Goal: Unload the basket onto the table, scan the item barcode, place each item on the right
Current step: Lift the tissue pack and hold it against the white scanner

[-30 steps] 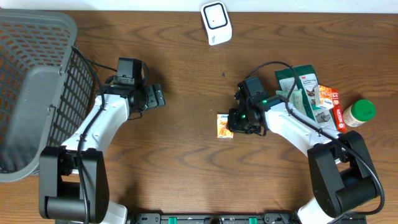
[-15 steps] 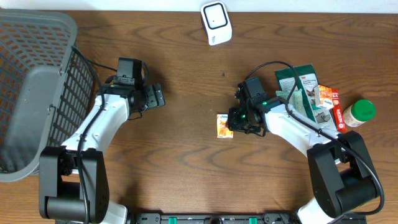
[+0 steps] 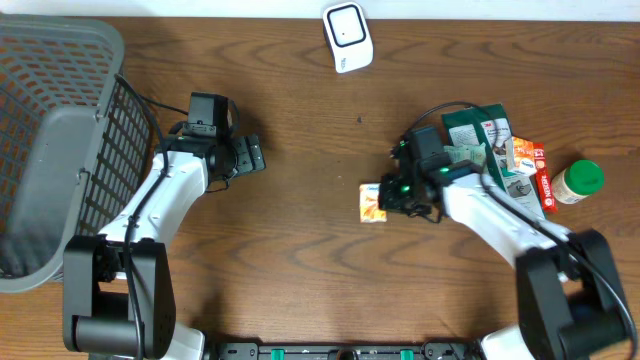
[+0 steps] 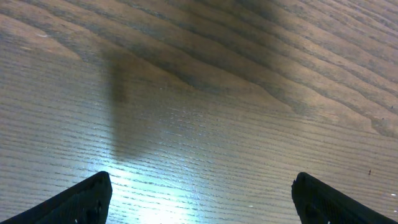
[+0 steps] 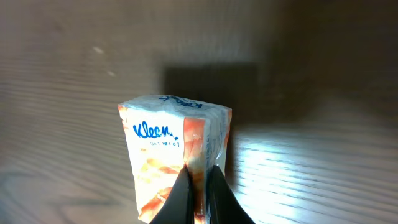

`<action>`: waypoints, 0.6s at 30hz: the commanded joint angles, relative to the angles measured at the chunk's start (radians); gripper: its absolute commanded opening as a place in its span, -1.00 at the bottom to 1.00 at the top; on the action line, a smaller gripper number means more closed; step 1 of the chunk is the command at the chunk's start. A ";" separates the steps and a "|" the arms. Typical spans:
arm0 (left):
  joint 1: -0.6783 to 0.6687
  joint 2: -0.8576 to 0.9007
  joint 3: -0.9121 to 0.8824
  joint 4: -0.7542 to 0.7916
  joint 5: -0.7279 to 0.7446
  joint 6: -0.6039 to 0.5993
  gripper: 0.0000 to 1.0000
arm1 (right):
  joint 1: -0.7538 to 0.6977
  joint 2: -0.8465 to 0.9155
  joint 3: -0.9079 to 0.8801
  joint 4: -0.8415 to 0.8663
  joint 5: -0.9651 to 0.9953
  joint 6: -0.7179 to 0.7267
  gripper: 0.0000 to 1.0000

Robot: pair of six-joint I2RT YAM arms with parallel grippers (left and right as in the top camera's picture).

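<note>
The item is a small orange-and-white tissue pack [image 3: 372, 202] with blue lettering, lying at mid-table. My right gripper [image 3: 391, 194] is shut on its edge, and the right wrist view shows the pack [image 5: 163, 149] pinched thin between the two black fingers of the right gripper [image 5: 200, 186]. A white barcode scanner [image 3: 347, 37] stands at the far edge of the table, well away from the pack. Left of centre, my left gripper [image 3: 246, 157] hangs open; in its wrist view the left gripper [image 4: 202, 200] has only bare wood between its fingertips.
A grey mesh basket [image 3: 50, 110] fills the left side. At the right lie a green pouch [image 3: 478, 132], an orange box [image 3: 532, 162] and a green-lidded jar [image 3: 578, 181], close behind my right arm.
My right gripper has closed on the tissue pack and shifted a little to the right, taking the pack with it. The left arm has not moved.
</note>
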 commanded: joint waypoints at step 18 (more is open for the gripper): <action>0.003 0.001 -0.008 0.000 -0.010 0.006 0.87 | -0.025 -0.071 1.052 -0.976 0.525 -0.219 -0.98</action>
